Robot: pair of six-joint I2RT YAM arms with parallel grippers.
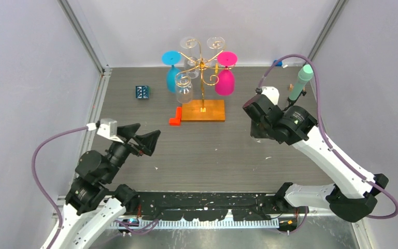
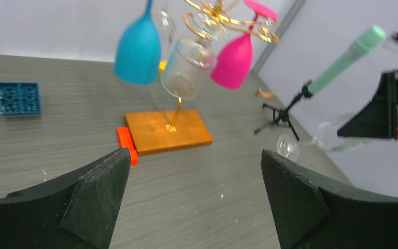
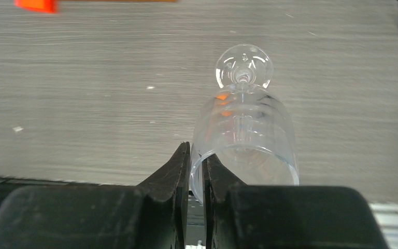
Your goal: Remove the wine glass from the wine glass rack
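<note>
Right wrist, right hand (image 3: 196,155) pinching rim of clear wine glass (image 3: 246,135)

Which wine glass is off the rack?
The clear wine glass that the right gripper pinches by its rim. The blue glass, the pink glass and the other clear glasses hang on the wine glass rack.

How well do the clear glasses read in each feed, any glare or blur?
Top external: the clear glasses on the wine glass rack are faint, worst against the pale wall. Left wrist: rack top is soft, the held wine glass faint. Right wrist: that glass is sharp, with bright glints on its foot.
</note>
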